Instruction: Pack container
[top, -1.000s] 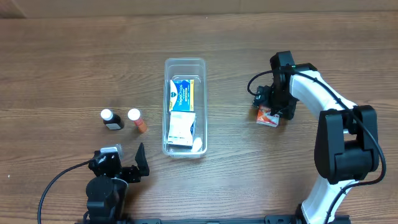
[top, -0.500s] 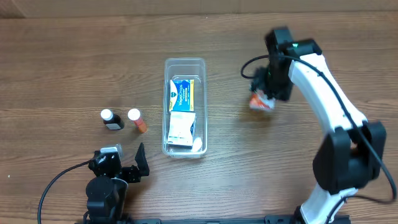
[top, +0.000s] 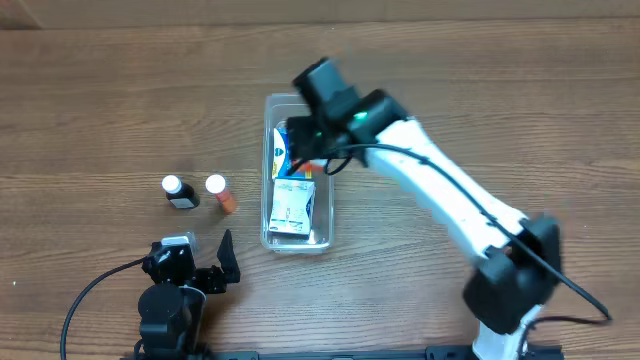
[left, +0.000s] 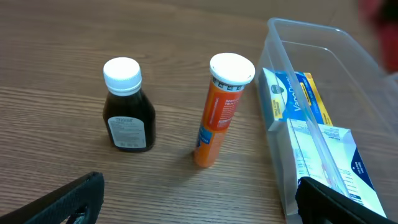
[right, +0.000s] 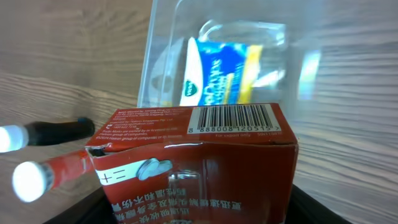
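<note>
The clear container (top: 296, 102) stands at the table's middle and holds a blue-and-yellow packet (top: 290, 142) and a white-and-blue packet (top: 291, 207). My right gripper (top: 316, 160) is shut on a red carton (right: 196, 163) and holds it over the container's right rim; the carton fills the right wrist view, with the container (right: 163, 59) beyond it. My left gripper (top: 210, 268) is open and empty near the front edge. In the left wrist view the container (left: 305, 31) is at right. A dark brown bottle (top: 180, 192) and an orange tube (top: 221, 193) stand left of it.
The dark bottle (left: 128, 106) and the orange tube (left: 219, 111) stand close together ahead of my left gripper (left: 199, 199). The right arm (top: 450, 200) stretches across the table from the front right.
My right arm has swung left with the red carton, from the table's right side to above the container. The left arm has not moved.
</note>
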